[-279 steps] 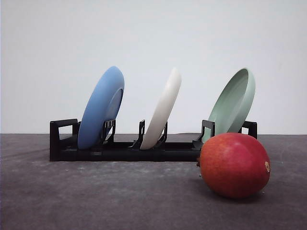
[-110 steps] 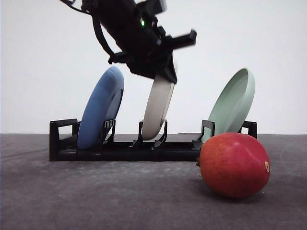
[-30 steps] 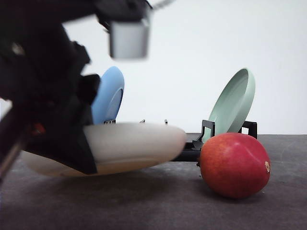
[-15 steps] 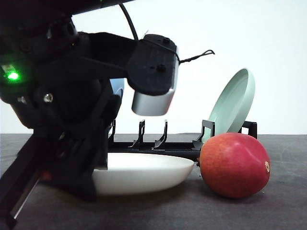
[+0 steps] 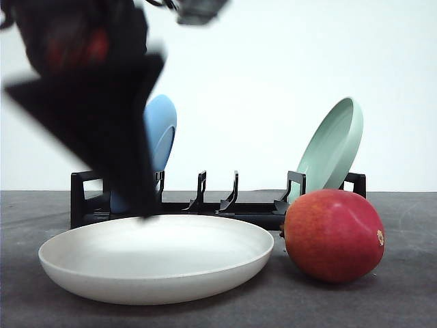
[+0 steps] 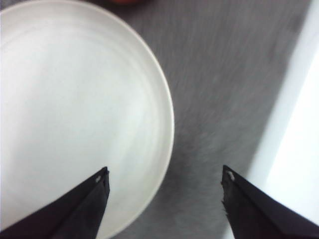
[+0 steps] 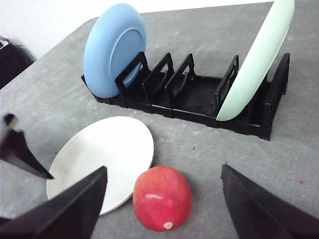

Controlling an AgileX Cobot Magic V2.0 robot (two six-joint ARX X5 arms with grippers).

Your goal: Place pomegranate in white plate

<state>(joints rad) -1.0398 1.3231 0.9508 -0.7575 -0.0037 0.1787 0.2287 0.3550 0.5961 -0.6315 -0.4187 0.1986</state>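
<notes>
- Grey, speckled desk (image 5: 382, 307) under a plain white wall carries everything.
- The pomegranate (image 5: 334, 236) sits on the desk at the near right, just beside the right rim of the white plate (image 5: 157, 258); whether they touch cannot be told.
- From the right wrist camera, the pomegranate (image 7: 162, 197) lies between the spread jaws of the right gripper (image 7: 164, 199), which hangs open above it, both fingers apart from the fruit.
- The left gripper (image 6: 164, 181) also stands open and empty, one finger over the white plate (image 6: 75, 109), the other over bare desk beside the rim; it is blurred in the front view.
- The fruit is slightly longer than tall, its long axis running left to right, with the pale stem spot (image 5: 380, 238) at the right end.
- Behind, a black rack (image 5: 218, 208) holds a blue plate (image 5: 158, 133) at the left and a pale green plate (image 5: 333, 147) at the right, both leaning right on edge.
</notes>
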